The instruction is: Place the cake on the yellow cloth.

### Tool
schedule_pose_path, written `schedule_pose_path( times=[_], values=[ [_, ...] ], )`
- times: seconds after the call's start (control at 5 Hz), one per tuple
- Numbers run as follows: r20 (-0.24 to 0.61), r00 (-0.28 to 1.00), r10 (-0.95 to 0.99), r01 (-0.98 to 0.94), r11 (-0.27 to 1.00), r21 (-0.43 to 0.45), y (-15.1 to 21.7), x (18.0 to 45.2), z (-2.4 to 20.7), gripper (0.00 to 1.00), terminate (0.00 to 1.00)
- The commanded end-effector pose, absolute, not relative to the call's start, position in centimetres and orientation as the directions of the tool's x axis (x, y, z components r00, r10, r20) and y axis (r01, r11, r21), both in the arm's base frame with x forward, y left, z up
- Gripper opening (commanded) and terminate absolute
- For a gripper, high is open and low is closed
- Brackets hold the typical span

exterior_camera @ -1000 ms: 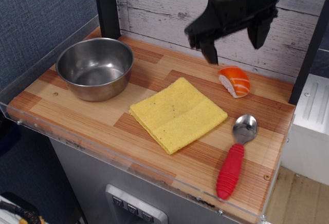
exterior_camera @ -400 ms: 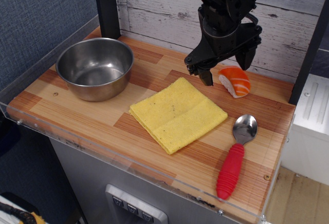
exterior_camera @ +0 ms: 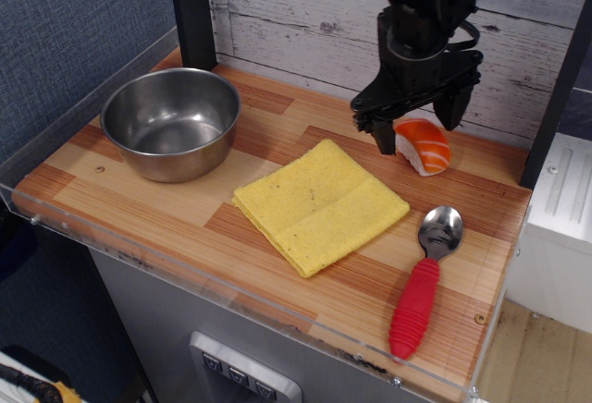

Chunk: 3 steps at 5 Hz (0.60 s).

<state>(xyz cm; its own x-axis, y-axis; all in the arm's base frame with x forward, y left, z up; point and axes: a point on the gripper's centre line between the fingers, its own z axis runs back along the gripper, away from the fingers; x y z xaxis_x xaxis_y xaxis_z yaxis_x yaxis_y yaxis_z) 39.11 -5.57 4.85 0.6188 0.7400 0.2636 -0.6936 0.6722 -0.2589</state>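
The wooden table (exterior_camera: 129, 195) fills most of the view, its striped planks running toward a whitewashed plank wall (exterior_camera: 296, 10) at the back, with a clear plastic rim along the front and left edges. The black gripper (exterior_camera: 418, 124) hangs from its arm at the back right; its two fingers are spread apart, the left fingertip (exterior_camera: 385, 140) down near the tabletop just beside the left side of the cake, the right one at the rear of the cake near its top. Whether either finger touches it cannot be told. The steel bowl (exterior_camera: 172, 121) stands at the back left, upright, well apart from everything else. The yellow cloth (exterior_camera: 319, 205) lies flat near the middle of the table, folded into a square and turned corner-on like a diamond, its layered edges showing along the front left side. A spoon (exterior_camera: 424, 281) with a red handle and a shiny bowl lies to the right of the cloth, handle toward the front edge. The cake (exterior_camera: 423, 146), orange-topped with pale stripes and a white base, sits on the bare wood behind the spoon and to the right of the cloth's far corner, not on the cloth
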Motion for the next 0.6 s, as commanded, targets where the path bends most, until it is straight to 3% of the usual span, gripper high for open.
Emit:
schedule_pose_path(
  times=[0.0,0.4],
  values=[
    [0.291,0.597,0.747,-0.678,0.664,-0.314,-6.4,41.1,5.9,1.00,0.00],
    [0.246,0.633,0.734,-0.683,0.680,-0.268,-7.4,40.2,3.7,1.00,0.00]
  ],
)
